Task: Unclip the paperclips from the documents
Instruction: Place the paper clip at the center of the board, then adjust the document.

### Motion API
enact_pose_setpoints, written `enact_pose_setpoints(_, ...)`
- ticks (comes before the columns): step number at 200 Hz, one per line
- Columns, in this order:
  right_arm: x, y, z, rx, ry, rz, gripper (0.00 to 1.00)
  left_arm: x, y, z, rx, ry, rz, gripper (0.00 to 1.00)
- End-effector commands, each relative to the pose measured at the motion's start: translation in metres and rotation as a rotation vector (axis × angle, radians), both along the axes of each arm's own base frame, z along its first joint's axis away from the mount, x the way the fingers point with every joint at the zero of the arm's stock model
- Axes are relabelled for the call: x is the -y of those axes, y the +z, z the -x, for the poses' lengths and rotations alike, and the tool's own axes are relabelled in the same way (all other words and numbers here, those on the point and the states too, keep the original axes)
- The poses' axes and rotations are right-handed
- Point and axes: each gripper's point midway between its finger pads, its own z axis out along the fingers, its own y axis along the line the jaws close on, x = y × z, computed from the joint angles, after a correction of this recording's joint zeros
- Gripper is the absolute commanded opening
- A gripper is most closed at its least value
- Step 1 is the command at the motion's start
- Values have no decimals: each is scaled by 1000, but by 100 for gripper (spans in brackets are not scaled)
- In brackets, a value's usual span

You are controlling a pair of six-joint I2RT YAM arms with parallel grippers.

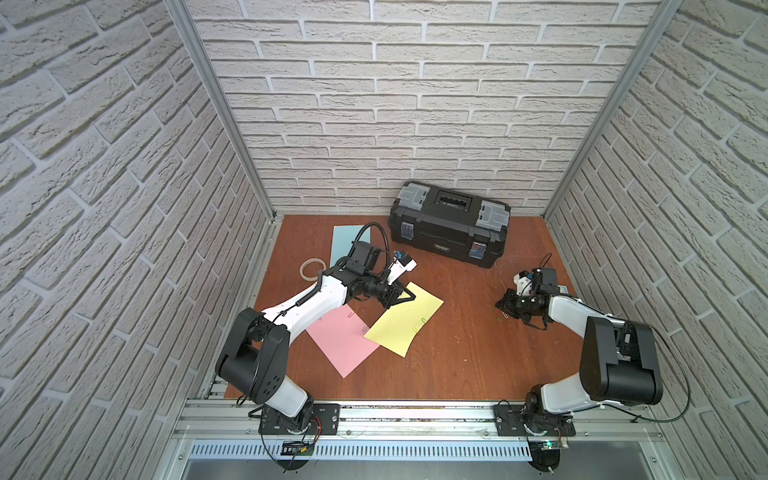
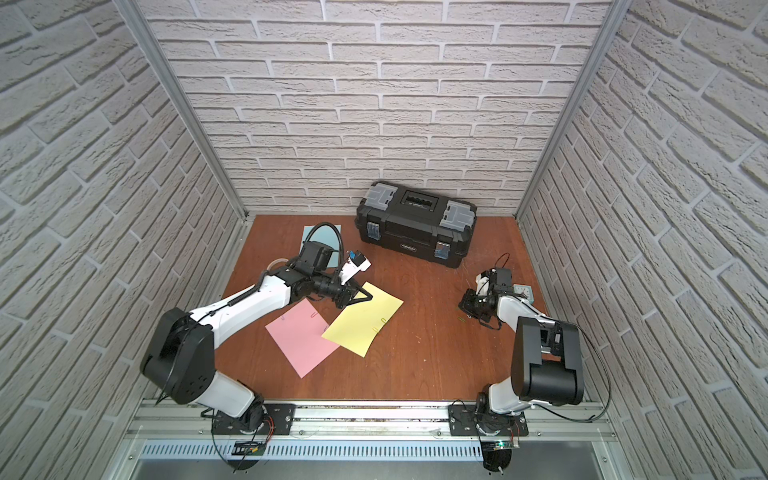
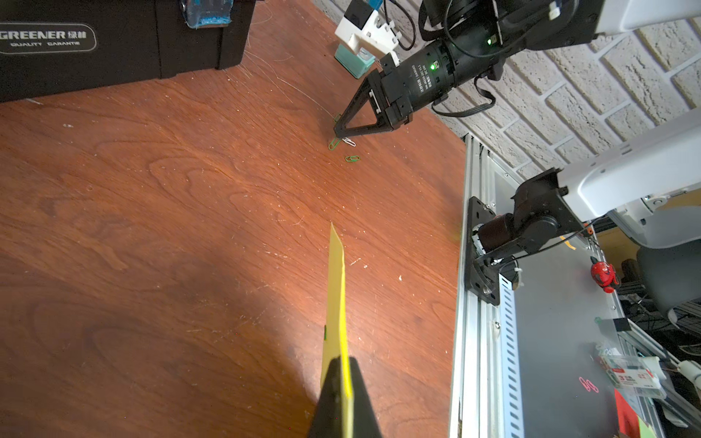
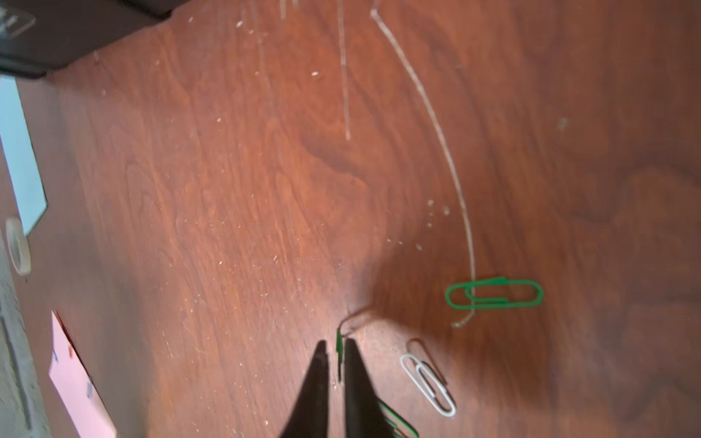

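Observation:
My left gripper (image 1: 409,296) (image 3: 341,366) is shut on a far corner of the yellow document (image 1: 405,326), which it lifts off the table. That sheet carries green paperclips (image 1: 423,321) on its right edge and overlaps the pink document (image 1: 340,340), which has clips (image 1: 353,314) too. The light blue document (image 1: 343,241) lies at the back, partly under the left arm. My right gripper (image 1: 498,308) (image 4: 334,347) is low over the table at the right, its jaws slightly parted. A green paperclip (image 4: 339,356) stands edge-on in the gap. Loose green (image 4: 493,292) and white (image 4: 428,385) clips lie beside it.
A black toolbox (image 1: 449,224) stands against the back wall. A clear tape roll (image 1: 313,268) lies left of the left arm. A small teal clock (image 2: 523,291) sits behind the right wrist. Brick walls close three sides, and a metal rail (image 1: 415,409) runs along the front.

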Motion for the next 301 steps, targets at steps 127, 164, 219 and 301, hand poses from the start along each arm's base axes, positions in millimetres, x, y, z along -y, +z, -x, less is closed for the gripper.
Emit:
enact_pose_setpoints(127, -39, 49, -9, 174, 211, -13, 38, 2, 26, -11, 83, 16, 95, 0)
enact_pose_setpoints(164, -95, 80, -17, 362, 410, -98, 54, -2, 40, -19, 98, 40, 151, 0)
enact_pose_setpoints(219, -162, 131, -6, 636, 673, -214, 66, -14, 75, -29, 150, 65, 230, 0)
enact_pose_setpoints(301, -204, 179, 7, 893, 872, -342, 69, -14, 132, -29, 210, 28, 350, 0)
